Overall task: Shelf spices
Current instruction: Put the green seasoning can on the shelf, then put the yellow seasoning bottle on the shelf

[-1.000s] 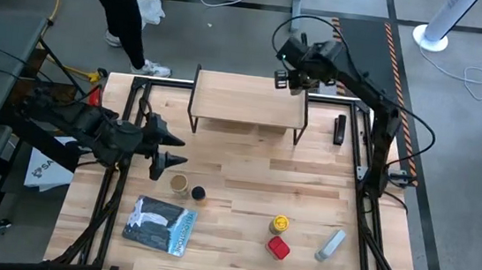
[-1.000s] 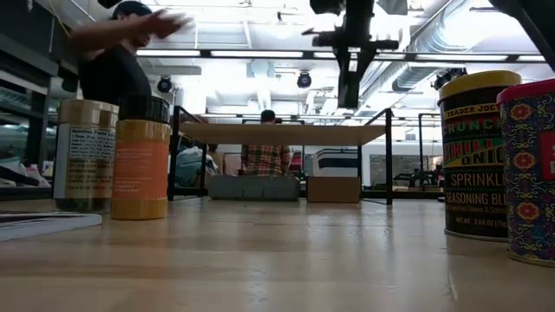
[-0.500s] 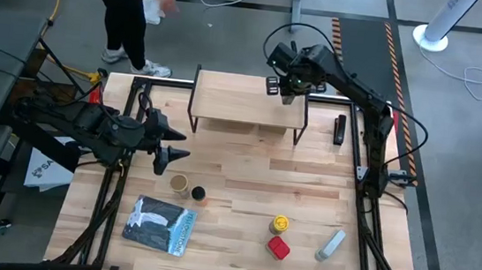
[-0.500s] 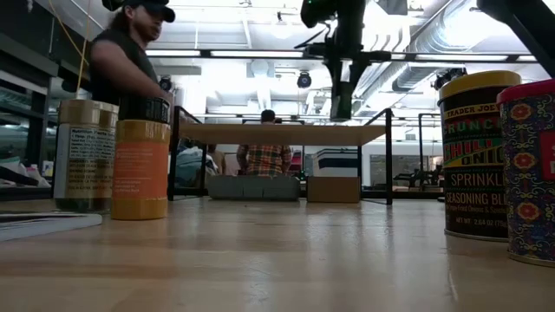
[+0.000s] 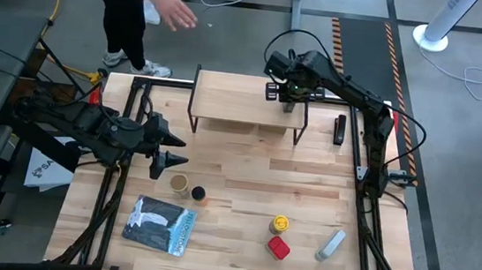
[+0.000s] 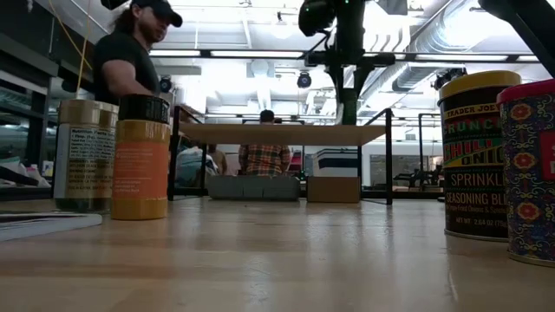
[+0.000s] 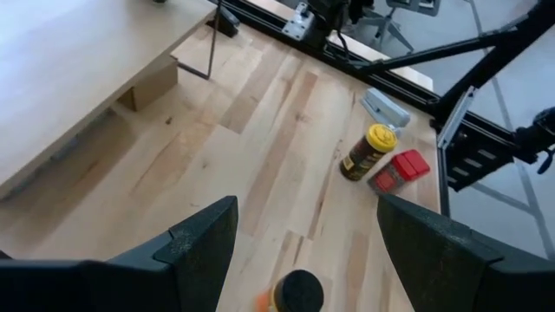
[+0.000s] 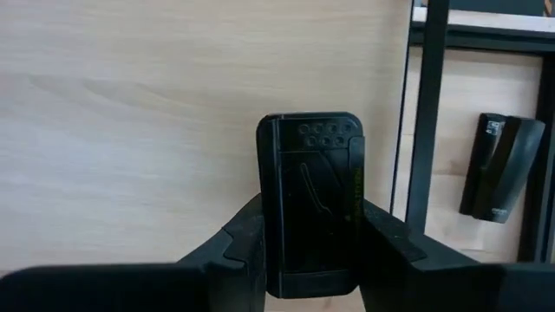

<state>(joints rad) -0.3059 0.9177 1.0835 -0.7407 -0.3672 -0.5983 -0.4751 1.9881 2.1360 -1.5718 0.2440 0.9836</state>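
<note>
wooden shelf top (image 8: 130, 95), right tool (image 8: 310, 251) clamping black tin (image 8: 310, 195), long axis along fingers

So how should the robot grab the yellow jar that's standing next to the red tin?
Probably from straight above, pincer fingers closing on the round sides just under the yellow cap. The yellow jar stands upright, and the red tin sits close on its near side, so the fingers should close on the two sides away from the tin.
</note>
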